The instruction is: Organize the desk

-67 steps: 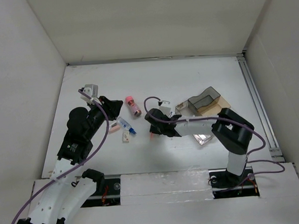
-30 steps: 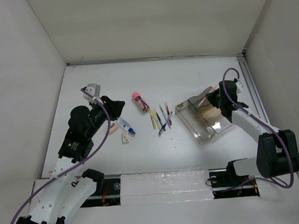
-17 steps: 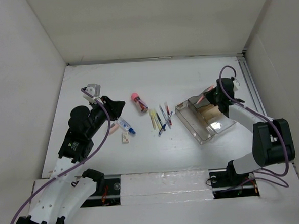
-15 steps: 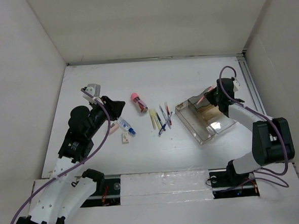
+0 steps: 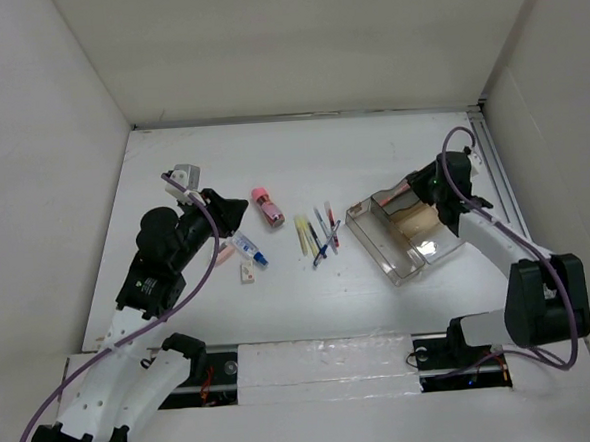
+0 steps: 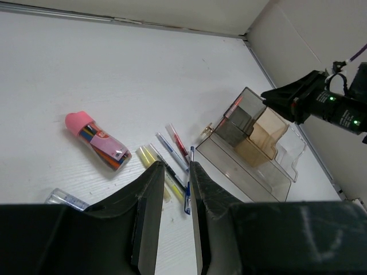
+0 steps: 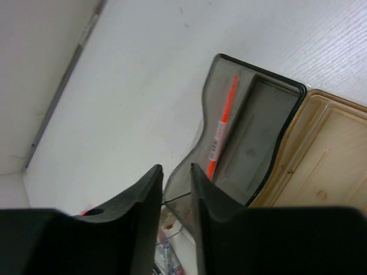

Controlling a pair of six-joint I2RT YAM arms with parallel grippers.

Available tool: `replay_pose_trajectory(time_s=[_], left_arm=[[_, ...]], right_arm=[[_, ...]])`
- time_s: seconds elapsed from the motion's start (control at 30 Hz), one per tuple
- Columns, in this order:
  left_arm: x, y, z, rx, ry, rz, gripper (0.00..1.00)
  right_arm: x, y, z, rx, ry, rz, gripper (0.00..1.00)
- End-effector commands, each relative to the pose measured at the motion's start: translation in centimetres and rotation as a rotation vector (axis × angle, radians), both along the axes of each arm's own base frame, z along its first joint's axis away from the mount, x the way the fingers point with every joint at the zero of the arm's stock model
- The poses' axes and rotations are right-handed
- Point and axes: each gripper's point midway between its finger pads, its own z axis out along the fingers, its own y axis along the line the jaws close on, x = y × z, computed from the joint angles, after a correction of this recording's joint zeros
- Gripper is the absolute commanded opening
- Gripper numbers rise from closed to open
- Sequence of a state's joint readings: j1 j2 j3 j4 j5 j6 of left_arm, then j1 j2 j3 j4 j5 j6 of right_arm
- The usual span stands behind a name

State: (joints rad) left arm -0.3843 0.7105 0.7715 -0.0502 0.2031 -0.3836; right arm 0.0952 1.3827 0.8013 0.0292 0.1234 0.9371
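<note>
The white desk (image 5: 371,146) carries a clear organizer tray (image 5: 410,259) at the right. My right gripper (image 5: 420,183) hovers over the tray's far end, open with nothing between its fingers. In the right wrist view an orange pen (image 7: 221,133) lies loose in the tray's smoke-grey compartment (image 7: 258,132), just beyond the right gripper (image 7: 176,167). My left gripper (image 5: 236,210) hangs above the desk's left side; in its wrist view the left gripper (image 6: 175,166) has its jaws a little apart and empty.
A pink-capped case of pens (image 5: 266,207) (image 6: 97,140) lies mid-desk. Several loose pens and yellow highlighters (image 5: 316,235) (image 6: 172,160) lie left of the tray (image 6: 258,149). A small blue-capped tube (image 5: 249,250) and an eraser (image 5: 247,272) lie near the left gripper. A metal rail (image 5: 504,198) runs along the right edge.
My right gripper has opened and the orange pen now lies free in the grey compartment. The pink-capped case sits slightly further left. The left arm has not moved.
</note>
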Motion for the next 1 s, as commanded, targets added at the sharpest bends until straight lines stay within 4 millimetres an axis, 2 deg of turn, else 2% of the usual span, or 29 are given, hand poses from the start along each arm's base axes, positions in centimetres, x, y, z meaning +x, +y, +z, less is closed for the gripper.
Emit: replay_pose_trajectory(time_s=[0.0, 0.03, 0.07, 0.1, 0.13, 0.17, 0.2, 0.23, 0.27, 0.33, 0.37, 0.4, 0.43, 0.47, 0.5, 0.53, 0.57, 0.6, 0.63, 0.97], left_arm=[[0.1, 0.0, 3.6, -0.035, -0.090, 0.000, 0.21], [0.1, 0.0, 3.6, -0.035, -0.090, 0.000, 0.21], [0.1, 0.0, 3.6, -0.036, -0.092, -0.003, 0.21], [0.0, 0.1, 3.6, -0.036, -0.093, -0.002, 0.21], [-0.1, 0.1, 3.7, -0.039, -0.097, 0.000, 0.20], [0.0, 0.2, 3.6, -0.038, -0.094, 0.005, 0.21], [0.1, 0.2, 3.7, -0.037, -0.093, 0.008, 0.20], [0.1, 0.1, 3.6, -0.036, -0.090, 0.002, 0.20], [0.1, 0.1, 3.6, -0.036, -0.089, 0.001, 0.20], [0.0, 0.1, 3.6, -0.037, -0.092, 0.000, 0.20], [0.0, 0.2, 3.6, -0.038, -0.094, 0.006, 0.20], [0.1, 0.3, 3.9, -0.039, -0.100, 0.012, 0.21], [0.1, 0.2, 3.9, -0.039, -0.098, 0.012, 0.21], [0.2, 0.2, 3.7, -0.036, -0.091, 0.009, 0.21], [0.1, 0.1, 3.7, -0.037, -0.092, 0.003, 0.20], [0.1, 0.1, 3.6, -0.037, -0.091, 0.002, 0.21], [0.0, 0.2, 3.6, -0.037, -0.092, 0.005, 0.21], [0.0, 0.3, 3.6, -0.037, -0.094, 0.012, 0.20], [0.1, 0.3, 3.8, -0.039, -0.098, 0.012, 0.21], [-0.2, 0.2, 3.8, -0.038, -0.103, 0.004, 0.20]], right_arm=[[-0.9, 1.0, 3.6, -0.014, -0.098, 0.043, 0.29], [-1.5, 1.8, 3.7, -0.015, -0.109, 0.070, 0.22], [-2.3, 4.0, 4.0, -0.022, -0.123, 0.132, 0.17], [-2.9, 5.0, 4.9, -0.024, -0.156, 0.154, 0.10], [-3.5, 6.2, 4.8, -0.035, -0.156, 0.186, 0.03], [-4.7, 8.5, 4.6, -0.048, -0.149, 0.257, 0.00], [-5.3, 9.9, 4.4, -0.051, -0.146, 0.299, 0.00], [-7.4, 14.2, 3.9, -0.058, -0.135, 0.433, 0.00], [-7.4, 14.3, 3.9, -0.058, -0.134, 0.435, 0.00], [-8.9, 17.3, 3.0, -0.083, -0.116, 0.523, 0.00], [-10.7, 20.0, 2.5, -0.092, -0.105, 0.601, 0.06], [-11.2, 21.2, 1.1, -0.116, -0.071, 0.632, 0.13], [-11.0, 22.0, 1.3, -0.138, -0.075, 0.629, 0.19], [-11.6, 22.3, -0.2, -0.177, -0.018, 0.637, 0.31], [-12.2, 23.4, -0.8, -0.200, 0.000, 0.660, 0.36], [-12.0, 23.4, -2.7, -0.247, 0.048, 0.638, 0.41], [-11.8, 23.7, -2.8, -0.266, 0.067, 0.630, 0.46], [-11.9, 23.9, -3.5, -0.282, 0.085, 0.626, 0.46], [-11.6, 23.9, -5.0, -0.290, 0.121, 0.601, 0.46], [-9.4, 23.1, -6.3, -0.260, 0.162, 0.494, 0.40]])
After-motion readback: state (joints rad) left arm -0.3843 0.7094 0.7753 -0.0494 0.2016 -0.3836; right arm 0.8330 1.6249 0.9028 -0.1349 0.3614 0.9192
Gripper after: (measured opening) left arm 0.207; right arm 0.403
